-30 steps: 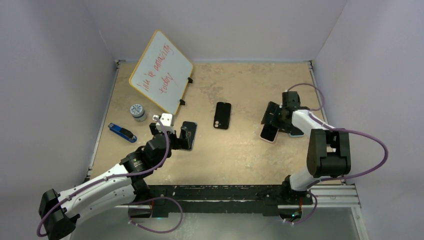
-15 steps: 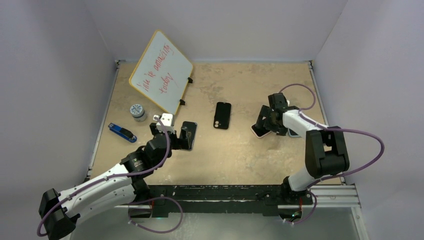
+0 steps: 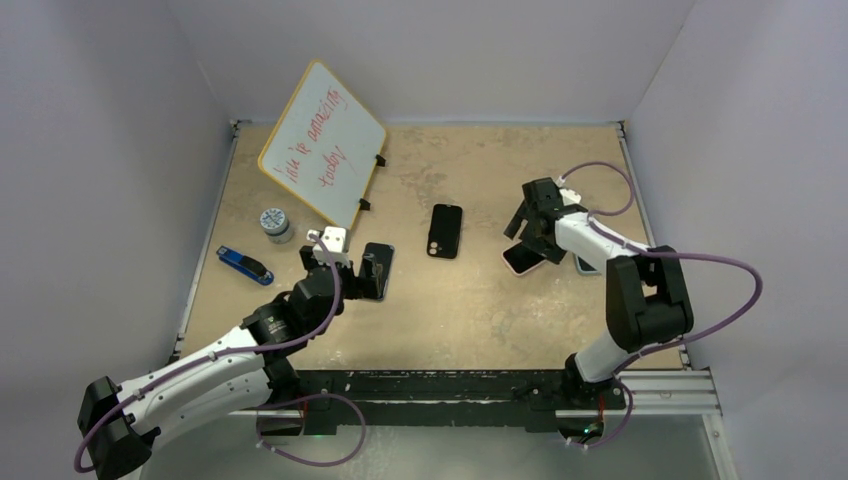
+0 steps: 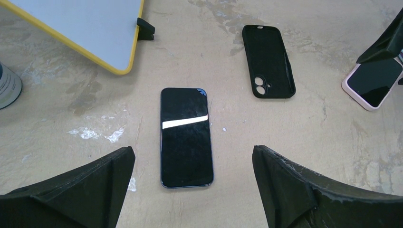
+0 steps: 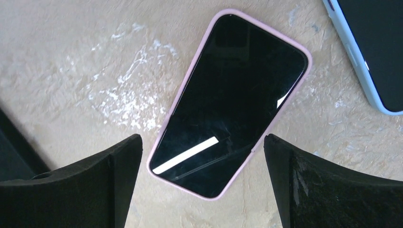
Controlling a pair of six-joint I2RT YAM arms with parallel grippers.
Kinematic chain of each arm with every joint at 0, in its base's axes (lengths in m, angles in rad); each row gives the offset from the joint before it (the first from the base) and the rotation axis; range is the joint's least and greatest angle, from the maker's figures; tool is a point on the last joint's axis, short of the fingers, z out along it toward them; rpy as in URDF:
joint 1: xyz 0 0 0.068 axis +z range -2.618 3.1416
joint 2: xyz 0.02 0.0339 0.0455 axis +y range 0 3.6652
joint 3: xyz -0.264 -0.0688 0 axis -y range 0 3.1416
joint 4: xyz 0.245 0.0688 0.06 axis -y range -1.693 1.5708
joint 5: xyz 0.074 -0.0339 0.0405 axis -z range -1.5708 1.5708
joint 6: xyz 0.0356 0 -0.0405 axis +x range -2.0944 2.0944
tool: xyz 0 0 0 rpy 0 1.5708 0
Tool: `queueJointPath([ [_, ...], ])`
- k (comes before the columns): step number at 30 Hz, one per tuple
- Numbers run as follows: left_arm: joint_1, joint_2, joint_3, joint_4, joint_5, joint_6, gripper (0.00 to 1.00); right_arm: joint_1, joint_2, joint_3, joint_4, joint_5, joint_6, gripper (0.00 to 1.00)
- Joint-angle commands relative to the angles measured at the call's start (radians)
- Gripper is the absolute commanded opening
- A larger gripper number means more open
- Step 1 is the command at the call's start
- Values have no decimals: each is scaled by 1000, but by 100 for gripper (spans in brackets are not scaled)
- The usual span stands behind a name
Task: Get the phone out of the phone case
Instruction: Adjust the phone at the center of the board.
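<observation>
Over on the right of the worktop (image 3: 450, 310), the right tool (image 5: 202, 137) hovers with its fingers spread wide, one on either side of the pink-cased phone (image 5: 228, 102) and not touching it. That phone lies flat, screen up, sitting inside its case, with a blue-cased phone (image 5: 375, 47) just beside it. Across on the left, the left tool (image 4: 192, 151) is spread just as wide above a bare phone (image 4: 185, 137) lying screen up, gripping nothing. An empty black case (image 4: 267, 61) lies near the middle, apart from both, and a whiteboard (image 3: 322, 142) leans at the back left.
</observation>
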Motion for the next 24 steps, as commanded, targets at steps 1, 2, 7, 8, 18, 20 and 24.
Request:
queueJointPath([
  [1,3,-2,5,24,0,-1,100,2,57,50,-45,77,67,99],
  [2,3,-2,5,24,-1,0,100,1,65,51,-45,75,67,99],
  [7,3,5,8,21,-4,-3,100,2,102,61,-56,63,57,99],
  [8,3,8,9,19,-6,-3,100,2,106,59,-58,59,57,99],
  [18,3,17,13,17,-6,-5,100,2,119,35,-103,36,25,99],
  [20,3,20,14,18,-5,-5,100,2,114,40,-125,56,29,99],
  [24,2,21,15,17,-3,-5,100,3,97,42,-132,101,38,99],
])
